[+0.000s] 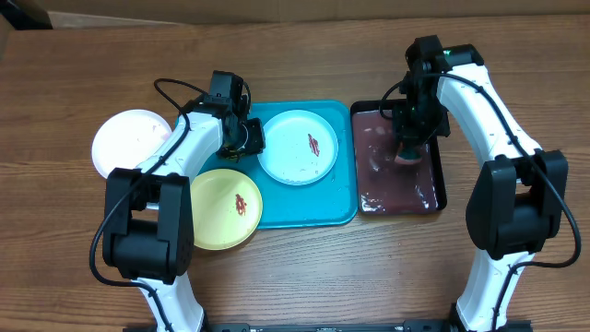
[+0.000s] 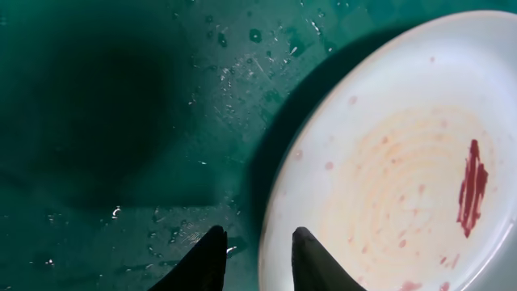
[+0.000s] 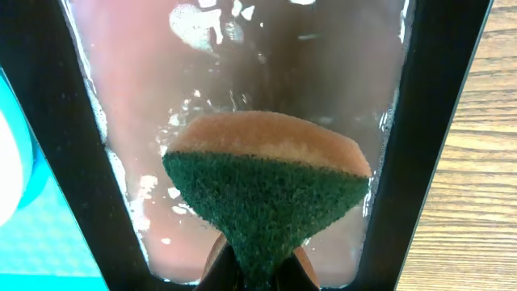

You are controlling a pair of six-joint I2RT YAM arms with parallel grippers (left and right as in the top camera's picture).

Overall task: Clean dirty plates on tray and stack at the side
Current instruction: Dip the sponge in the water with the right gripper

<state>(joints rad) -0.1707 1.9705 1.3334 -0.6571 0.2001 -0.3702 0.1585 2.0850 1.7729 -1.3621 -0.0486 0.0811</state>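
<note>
On the turquoise tray (image 1: 304, 205) lies a light blue plate (image 1: 297, 148) with a red smear. A yellow-green plate (image 1: 224, 208), also smeared, overlaps the tray's lower left edge. A white plate (image 1: 129, 140) rests on the table to the left. My left gripper (image 1: 251, 136) is at the blue plate's left rim. In the left wrist view its jaws (image 2: 258, 230) stand apart, straddling the rim of the plate (image 2: 404, 162) above the wet tray (image 2: 121, 121). My right gripper (image 1: 407, 146) is shut on a green and tan sponge (image 3: 266, 186) over dark liquid.
A narrow black tray (image 1: 392, 189) of reddish-brown liquid stands just right of the turquoise tray; its black wall (image 3: 81, 162) frames the sponge. Bare wooden table (image 1: 369, 267) lies in front and at the far right.
</note>
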